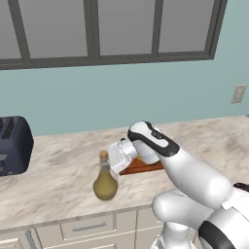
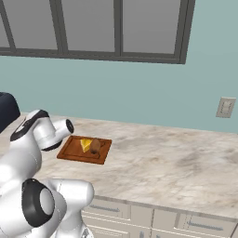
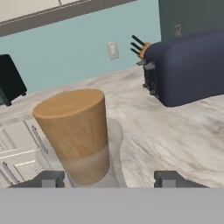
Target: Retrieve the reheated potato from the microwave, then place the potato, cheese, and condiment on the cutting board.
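Observation:
The condiment (image 1: 105, 183), an olive-tan bottle with a cork stopper (image 3: 73, 127), stands upright near the counter's front edge. My gripper (image 1: 111, 159) sits level with its neck, and my fingertips (image 3: 50, 178) flank the neck in the hand view. The left tip is close against the neck and the right one stands well off it, so the gripper (image 3: 111, 179) is open. The cutting board (image 2: 83, 148) lies behind the bottle. On it the yellow cheese (image 2: 85, 145) rests beside the brown potato (image 2: 95, 146). My arm covers most of the cutting board (image 1: 141, 167) in the left base view. The microwave is out of view.
A dark blue toaster (image 1: 13, 145) stands on the counter to the left, with a knife block (image 3: 141, 47) behind it. A black box-like shape (image 3: 9, 83) shows at the hand view's left edge. Drawers (image 1: 87, 227) run below the counter edge. Bare counter (image 2: 176, 162) stretches right of the board.

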